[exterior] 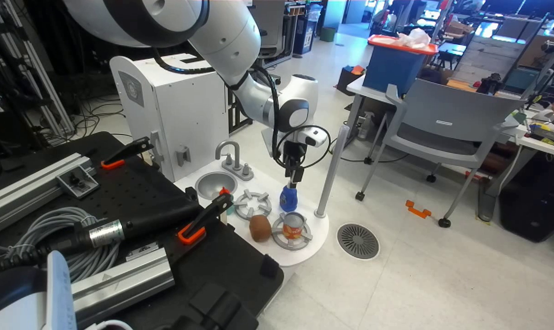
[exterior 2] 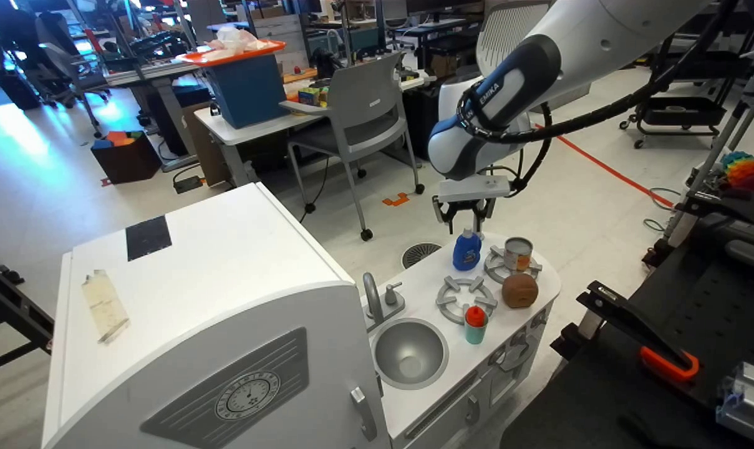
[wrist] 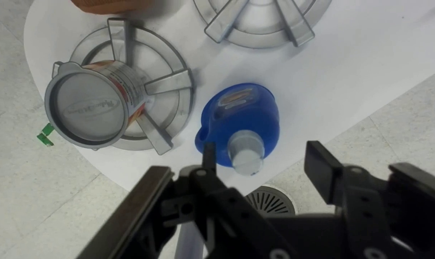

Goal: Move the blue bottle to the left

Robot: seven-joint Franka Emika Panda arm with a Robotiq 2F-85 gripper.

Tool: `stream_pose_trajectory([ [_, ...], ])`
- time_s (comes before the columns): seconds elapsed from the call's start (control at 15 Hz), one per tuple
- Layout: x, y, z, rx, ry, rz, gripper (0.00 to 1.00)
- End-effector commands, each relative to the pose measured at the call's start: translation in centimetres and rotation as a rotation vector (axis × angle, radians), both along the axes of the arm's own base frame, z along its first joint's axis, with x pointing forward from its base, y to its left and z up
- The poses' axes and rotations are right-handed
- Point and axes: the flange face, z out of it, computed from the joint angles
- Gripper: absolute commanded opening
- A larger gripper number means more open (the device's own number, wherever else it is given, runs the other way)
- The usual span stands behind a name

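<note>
My hand [exterior 2: 464, 227] is spread; I judge the blue bottle [wrist: 253, 111] light, perhaps slippery, best held by its cap [wrist: 245, 149].

The arm [exterior 2: 589, 25] was smooth, white and rounded, dotted with small round recesses [exterior 2: 606, 45] and ringed by broad dark bands [exterior: 130, 16]. Up from the gripper [exterior 2: 464, 226], a dark joint cover [exterior 2: 539, 59] bore pale lettering [exterior 2: 491, 91] reading "EMIKA". Black cables [exterior 2: 626, 105], thick and thin, curved and looped near the gripper. Just above the gripper was a flat whitish block [exterior 2: 473, 188]. The gripper itself was black, with squared fingers [wrist: 320, 172], bar-like linkages [wrist: 221, 201] and round, pale screw heads [wrist: 279, 254].
</note>
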Motion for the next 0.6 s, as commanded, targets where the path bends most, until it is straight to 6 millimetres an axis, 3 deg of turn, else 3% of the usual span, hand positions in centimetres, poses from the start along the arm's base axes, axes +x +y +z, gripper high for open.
stream_pose_trajectory([
  [0.0, -0.2, -0.6, 0.0, -0.042, 0.028, -0.027, 0.34],
  [0.27, -0.3, -1.0, 0.0, -0.076, 0.040, -0.029, 0.03],
  [0.53, 0.4, 1.3, 1.1, -0.062, 0.060, -0.003, 0.06],
])
